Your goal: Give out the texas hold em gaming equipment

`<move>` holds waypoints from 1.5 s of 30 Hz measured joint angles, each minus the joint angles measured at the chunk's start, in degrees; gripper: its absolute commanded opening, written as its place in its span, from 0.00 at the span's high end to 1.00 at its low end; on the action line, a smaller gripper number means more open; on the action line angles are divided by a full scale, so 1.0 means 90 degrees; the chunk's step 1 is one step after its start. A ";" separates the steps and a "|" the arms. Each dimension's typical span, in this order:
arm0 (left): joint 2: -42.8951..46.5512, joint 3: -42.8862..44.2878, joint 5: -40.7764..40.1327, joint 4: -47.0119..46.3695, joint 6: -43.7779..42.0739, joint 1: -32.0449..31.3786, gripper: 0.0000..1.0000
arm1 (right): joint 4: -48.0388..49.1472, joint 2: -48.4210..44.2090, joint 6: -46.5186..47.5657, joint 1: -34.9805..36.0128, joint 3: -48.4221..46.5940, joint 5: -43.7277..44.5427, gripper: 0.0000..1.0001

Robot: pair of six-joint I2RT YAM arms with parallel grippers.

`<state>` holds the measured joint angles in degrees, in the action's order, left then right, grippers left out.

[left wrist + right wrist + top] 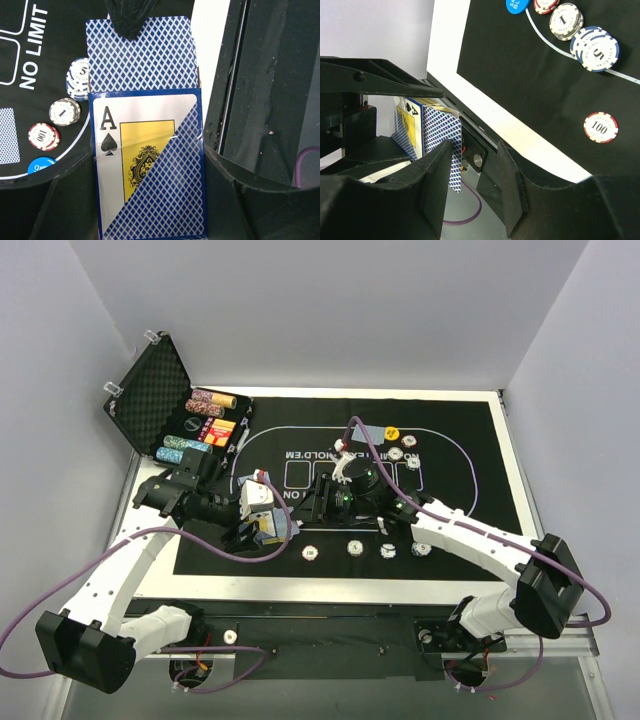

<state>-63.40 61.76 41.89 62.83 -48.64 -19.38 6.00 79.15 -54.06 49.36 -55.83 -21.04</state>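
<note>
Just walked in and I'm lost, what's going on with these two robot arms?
The left gripper holds a card box with blue-backed cards sticking out of it. The right gripper reaches in, jaws open around a protruding card, apparently to draw it. Several poker chips already lie on the felt mat.

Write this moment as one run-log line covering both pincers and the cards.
left pincer: shut on card box | right pincer: open around blue-backed card protruding from box | poker chips: lying on felt mat
</note>
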 measured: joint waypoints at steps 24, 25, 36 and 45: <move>0.0022 0.0000 0.0039 -0.0007 0.0022 0.0000 1.00 | -0.0270 0.0117 0.0160 0.0274 -0.0228 0.0092 0.54; 0.0022 0.0000 0.0015 0.0005 0.0022 0.0000 1.00 | -0.0274 0.0134 0.0160 0.0270 -0.0226 0.0090 0.55; 0.0027 0.0000 0.0010 -0.0005 0.0046 0.0000 1.00 | -0.0153 -0.0058 0.0017 0.0024 0.0010 0.0073 0.59; 0.0027 0.0000 0.0017 -0.0005 0.0051 0.0000 1.00 | -0.0117 -0.0265 -0.0044 -0.0073 0.0228 0.0075 0.60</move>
<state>-63.16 61.76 42.04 62.78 -48.18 -19.38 4.95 76.77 -54.46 48.71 -53.78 -20.36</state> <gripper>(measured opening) 0.751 0.405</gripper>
